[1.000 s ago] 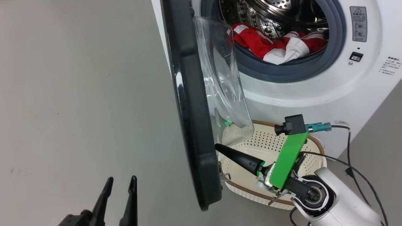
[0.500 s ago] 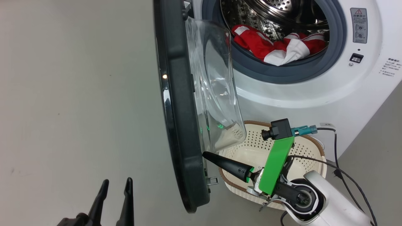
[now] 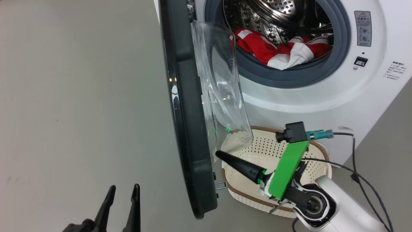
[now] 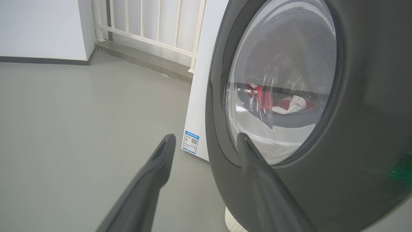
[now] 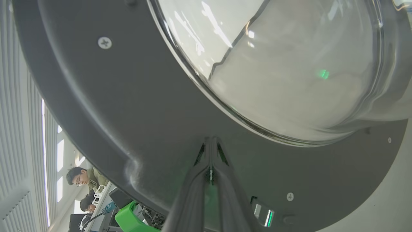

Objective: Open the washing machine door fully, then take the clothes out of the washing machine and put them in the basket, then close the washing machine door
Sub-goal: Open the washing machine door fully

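The washing machine [image 3: 305, 100] stands with its drum open. The red and white clothes [image 3: 276, 51] lie inside at the drum's front lip. The washing machine door [image 3: 190, 129] stands swung out, edge-on in the head view, with its glass bowl [image 3: 222, 90] facing the machine. My right gripper [image 3: 219, 154] is shut, its tips against the door's inner rim [image 5: 128, 96] just below the glass [image 5: 289, 64]. The basket [image 3: 270, 148] sits on the floor under the door and my right arm. My left gripper [image 3: 125, 187] hangs open and empty outside the door [image 4: 354, 129]. Through the glass I see the clothes [image 4: 260, 96].
Grey floor stretches to the left of the door. A black cable [image 3: 357, 167] trails over the floor right of the basket. A white railing [image 4: 151, 32] and a wall stand behind the machine's white side [image 4: 202, 80]. A person [image 5: 83, 177] sits at the right wrist view's lower left.
The door has swung slightly wider, with my shut right gripper staying at its inner rim. The head view has shifted slightly. My left gripper has held still.
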{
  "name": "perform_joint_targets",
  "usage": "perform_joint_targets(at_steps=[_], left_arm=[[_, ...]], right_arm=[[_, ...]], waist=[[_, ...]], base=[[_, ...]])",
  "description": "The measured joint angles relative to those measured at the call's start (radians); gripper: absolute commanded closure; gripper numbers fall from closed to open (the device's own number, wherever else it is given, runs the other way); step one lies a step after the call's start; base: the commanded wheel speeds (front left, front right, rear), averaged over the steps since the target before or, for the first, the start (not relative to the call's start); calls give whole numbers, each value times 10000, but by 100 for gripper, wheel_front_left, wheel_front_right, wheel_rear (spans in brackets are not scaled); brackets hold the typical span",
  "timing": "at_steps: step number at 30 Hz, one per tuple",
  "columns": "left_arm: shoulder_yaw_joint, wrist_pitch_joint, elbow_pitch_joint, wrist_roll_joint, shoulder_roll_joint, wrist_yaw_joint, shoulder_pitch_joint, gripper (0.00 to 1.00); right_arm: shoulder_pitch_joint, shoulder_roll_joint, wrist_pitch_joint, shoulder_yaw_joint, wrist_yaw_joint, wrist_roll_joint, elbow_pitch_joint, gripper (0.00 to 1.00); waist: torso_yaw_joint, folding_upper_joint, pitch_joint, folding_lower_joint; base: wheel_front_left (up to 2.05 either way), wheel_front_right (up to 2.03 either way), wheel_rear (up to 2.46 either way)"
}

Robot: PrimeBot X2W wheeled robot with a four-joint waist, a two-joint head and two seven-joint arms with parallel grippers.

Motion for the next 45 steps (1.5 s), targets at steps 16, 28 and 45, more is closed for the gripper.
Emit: perform_joint_targets(at_steps=[16,28,45], left_arm=[[-31,0,328,182,6,-245,-12,0],[33,0,378,257,8,-259,-12,0],[163,0,445,349,10,-345,-4,0]], right_arm=[[755,-767,-1499,58,0,-48,318,0],[1575,-1296,-2794,69,0,-150,616,0],[1722,-2146,-5430,1436,0,-1457,1921,0]], waist=[[-373,0,-308,0],[-611,0,-484,0],[-874,0,-663,0]], base=[[0,0,0],[0,0,0],[0,0,0]])
